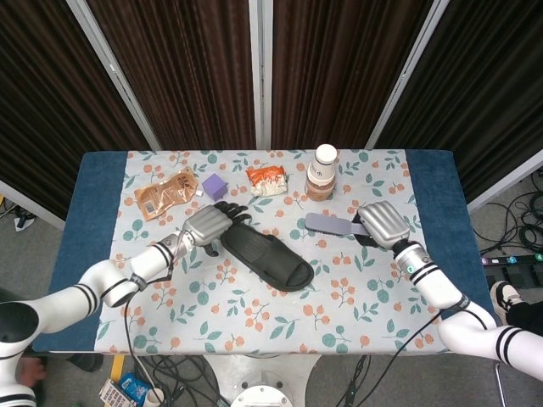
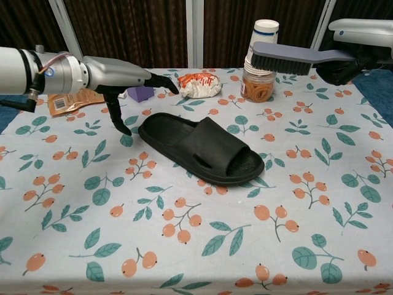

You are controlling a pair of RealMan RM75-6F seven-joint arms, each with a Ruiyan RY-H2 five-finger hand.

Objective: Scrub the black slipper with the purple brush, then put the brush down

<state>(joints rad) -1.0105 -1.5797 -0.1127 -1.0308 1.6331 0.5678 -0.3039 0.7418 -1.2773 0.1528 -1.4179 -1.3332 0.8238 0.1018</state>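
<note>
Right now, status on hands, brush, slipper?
Right hand holds purple brush raised, off the slipper. Left hand open, fingers spread above heel end of black slipper. Cup stack sits behind the brush; slipper itself unobstructed.
</note>
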